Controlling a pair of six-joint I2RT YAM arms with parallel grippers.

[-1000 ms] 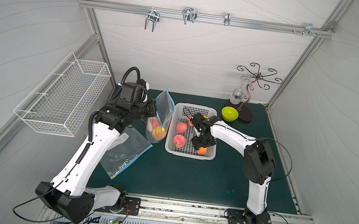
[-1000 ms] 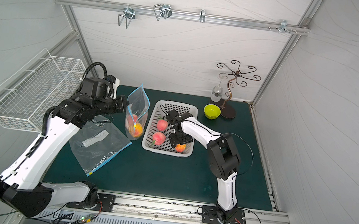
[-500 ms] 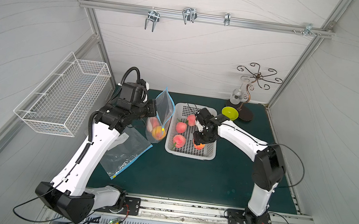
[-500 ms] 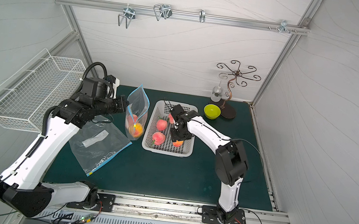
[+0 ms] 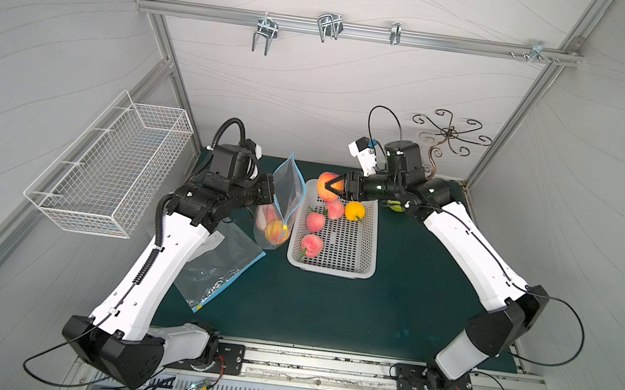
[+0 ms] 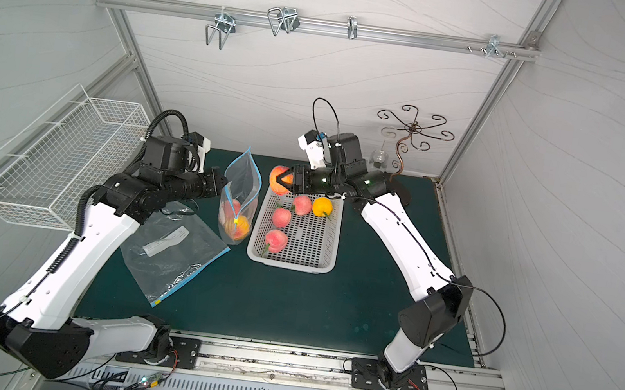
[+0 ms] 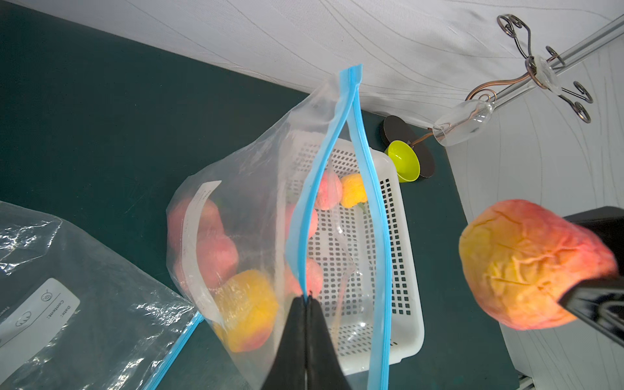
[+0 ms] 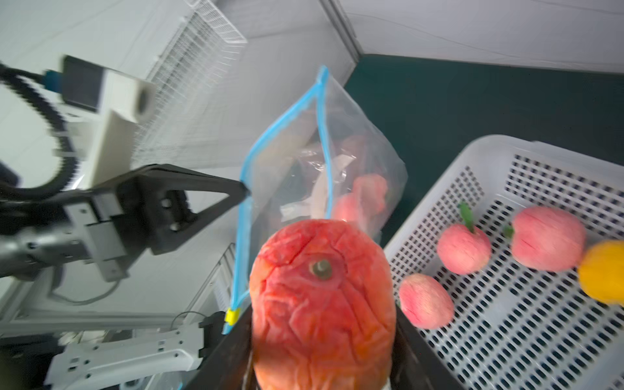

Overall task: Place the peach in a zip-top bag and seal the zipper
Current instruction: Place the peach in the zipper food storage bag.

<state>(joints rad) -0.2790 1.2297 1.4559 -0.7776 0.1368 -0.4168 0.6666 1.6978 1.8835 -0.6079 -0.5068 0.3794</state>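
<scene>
1 peach (image 5: 324, 178), wrinkled skin, red-orange shading to yellow, is now lifted clear of the basket (image 5: 334, 267). 1 second earlier the right gripper (image 5: 331, 188) sat low inside the basket. It now hangs above the basket's far left corner, fingers clamped on the peach's 2 flanks. The peach is squeezed oblong, its long axis in line with the fingers and pointing from basket toward bag, and its stem dimple faces the right wrist camera.

1 zip-top bag (image 5: 287, 190), clear film with blue zipper strip and yellow slider (image 5: 284, 225), stands upright just left of the basket. Its mouth gapes, fruit (image 5: 276, 232) lies inside, and its position is unchanged.

Left gripper (image 5: 270, 195): unchanged, fingers together, pinching 1 zipper lip.

Basket: white perforated plastic, rectangular, holding 3 pink peaches (image 5: 315, 221) and 1 yellow-orange fruit (image 5: 354, 211).

1 spare bag (image 5: 217, 265) lies flat, left of the basket's near end.
</scene>
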